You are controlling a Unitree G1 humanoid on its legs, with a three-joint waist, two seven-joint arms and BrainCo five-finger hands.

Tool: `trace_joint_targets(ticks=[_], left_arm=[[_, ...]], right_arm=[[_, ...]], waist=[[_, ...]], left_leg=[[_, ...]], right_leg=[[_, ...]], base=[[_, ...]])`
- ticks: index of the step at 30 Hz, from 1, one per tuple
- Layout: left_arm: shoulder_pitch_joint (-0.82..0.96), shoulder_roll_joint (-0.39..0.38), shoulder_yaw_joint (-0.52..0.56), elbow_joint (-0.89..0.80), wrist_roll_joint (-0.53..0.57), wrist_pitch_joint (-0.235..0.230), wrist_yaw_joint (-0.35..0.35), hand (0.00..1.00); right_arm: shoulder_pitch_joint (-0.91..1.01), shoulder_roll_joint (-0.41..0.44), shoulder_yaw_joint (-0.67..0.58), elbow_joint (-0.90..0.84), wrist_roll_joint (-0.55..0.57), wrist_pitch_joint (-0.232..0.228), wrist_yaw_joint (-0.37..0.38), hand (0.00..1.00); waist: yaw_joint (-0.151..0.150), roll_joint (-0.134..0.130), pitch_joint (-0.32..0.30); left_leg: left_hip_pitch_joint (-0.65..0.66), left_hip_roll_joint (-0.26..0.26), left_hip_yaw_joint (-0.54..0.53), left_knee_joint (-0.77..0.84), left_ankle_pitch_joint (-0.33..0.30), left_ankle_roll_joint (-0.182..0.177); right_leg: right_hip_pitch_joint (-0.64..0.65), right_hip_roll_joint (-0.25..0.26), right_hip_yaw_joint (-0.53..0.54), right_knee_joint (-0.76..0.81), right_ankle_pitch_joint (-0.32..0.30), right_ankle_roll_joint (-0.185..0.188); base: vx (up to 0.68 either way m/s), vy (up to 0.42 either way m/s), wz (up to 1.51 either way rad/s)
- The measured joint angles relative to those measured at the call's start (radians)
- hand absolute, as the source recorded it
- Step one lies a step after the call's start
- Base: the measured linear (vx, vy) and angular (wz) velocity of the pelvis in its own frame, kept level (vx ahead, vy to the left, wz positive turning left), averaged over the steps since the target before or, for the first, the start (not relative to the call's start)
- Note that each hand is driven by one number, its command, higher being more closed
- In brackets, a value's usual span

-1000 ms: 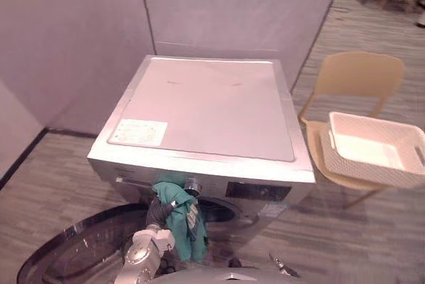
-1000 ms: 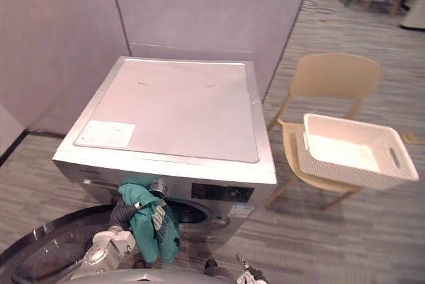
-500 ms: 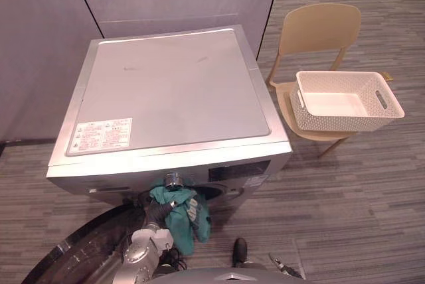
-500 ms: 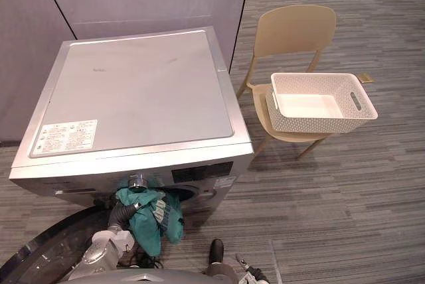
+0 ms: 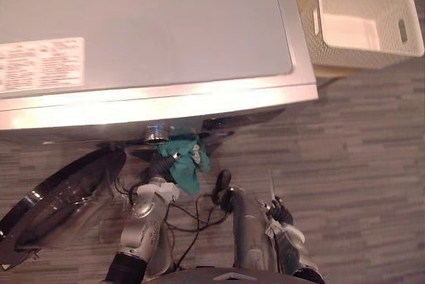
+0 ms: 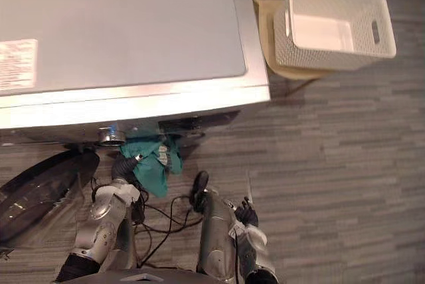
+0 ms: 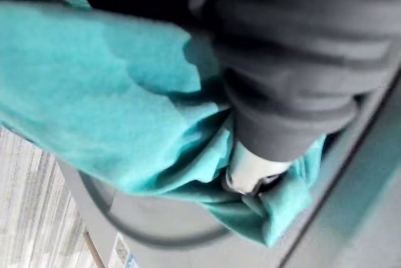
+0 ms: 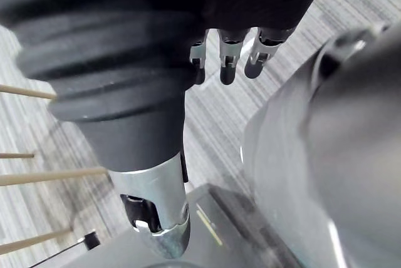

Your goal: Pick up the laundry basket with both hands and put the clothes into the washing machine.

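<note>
The teal garment (image 5: 188,162) hangs bunched at the front of the washing machine (image 5: 166,25), just under the front edge of its grey top, at about 6 o'clock from the top's middle. The left hand (image 5: 162,165) holds it there. In the left wrist view the cloth folds around the hand and its thumb (image 7: 252,171) is pressed into the bundle, pinching it, while the other fingers are buried in fabric. The machine's round door (image 5: 56,198) stands open at about 8 o'clock from the garment, low over the floor (image 5: 358,164). The right hand (image 8: 226,55) hangs at about 4 o'clock from the garment, holding nothing, its fingers relaxed and nearly straight. The white laundry basket (image 5: 345,52) sits on a beige chair (image 6: 265,22) at about 2 o'clock, well apart from both hands; its inside looks bare.
</note>
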Motion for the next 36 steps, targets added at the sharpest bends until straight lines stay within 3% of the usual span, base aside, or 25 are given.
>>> trace_joint_targets(ticks=[5,12,17,21,27,32,35,36], left_arm=[[-0.116,-0.022,0.020,-0.001,-0.006,-0.013,0.065,1.00],[-0.315,-0.033,0.126,0.019,0.028,-0.016,0.192,1.00],[-0.481,0.001,0.271,0.018,0.033,-0.078,0.290,1.00],[-0.528,0.060,0.362,0.021,0.033,-0.109,0.356,1.00],[-0.650,0.192,0.426,0.142,-0.009,-0.121,0.382,1.00],[-0.932,0.396,0.402,0.311,-0.053,-0.110,0.341,1.00],[-1.044,0.447,0.380,0.379,-0.081,-0.127,0.290,1.00],[-1.099,0.460,0.354,0.429,-0.088,-0.105,0.287,1.00]], right_arm=[[-0.009,0.001,0.001,-0.113,0.032,-0.017,-0.035,0.00],[-0.020,0.020,-0.001,-0.267,0.075,-0.042,-0.069,0.00],[-0.021,0.029,-0.005,-0.326,0.075,-0.066,-0.080,0.00],[-0.021,0.038,-0.031,-0.347,0.075,-0.085,-0.085,0.00],[-0.021,0.044,-0.079,-0.338,0.123,-0.101,-0.099,0.00],[-0.021,0.044,-0.081,-0.309,0.148,-0.104,-0.082,0.00],[-0.020,0.046,-0.080,-0.271,0.150,-0.103,-0.062,0.00],[-0.020,0.046,-0.083,-0.242,0.152,-0.102,-0.056,0.00]], waist=[[-0.002,0.001,0.036],[-0.009,-0.002,0.052],[-0.014,-0.013,0.064],[-0.026,-0.023,0.071],[-0.034,-0.026,0.073],[-0.045,-0.029,0.073],[-0.055,-0.040,0.073],[-0.053,-0.048,0.073]], left_leg=[[-0.158,0.044,-0.029,0.145,-0.041,-0.006],[-0.346,0.084,-0.060,0.261,-0.059,-0.010],[-0.475,0.109,-0.079,0.334,-0.068,-0.011],[-0.552,0.112,-0.099,0.372,-0.077,-0.012],[-0.615,0.117,-0.106,0.410,-0.078,-0.012],[-0.637,0.154,-0.064,0.410,-0.081,-0.007],[-0.637,0.173,-0.036,0.394,-0.081,-0.006],[-0.639,0.182,-0.023,0.386,-0.080,-0.004]], right_leg=[[-0.166,-0.012,0.005,0.170,-0.054,-0.039],[-0.340,-0.001,0.010,0.259,-0.060,-0.054],[-0.457,0.012,0.018,0.298,-0.057,-0.053],[-0.527,0.012,0.019,0.327,-0.057,-0.053],[-0.587,0.010,0.028,0.358,-0.050,-0.063],[-0.614,0.053,0.047,0.284,0.007,-0.052],[-0.613,0.082,0.060,0.213,0.063,-0.050],[-0.611,0.097,0.065,0.171,0.097,-0.052]], base=[[-0.06,-0.038,-0.03],[-0.09,-0.055,-0.09],[-0.12,-0.042,-0.14],[-0.06,-0.036,-0.03],[-0.04,-0.029,-0.01],[-0.08,0.001,-0.32],[-0.07,0.040,-0.44],[-0.05,0.066,-0.43]])
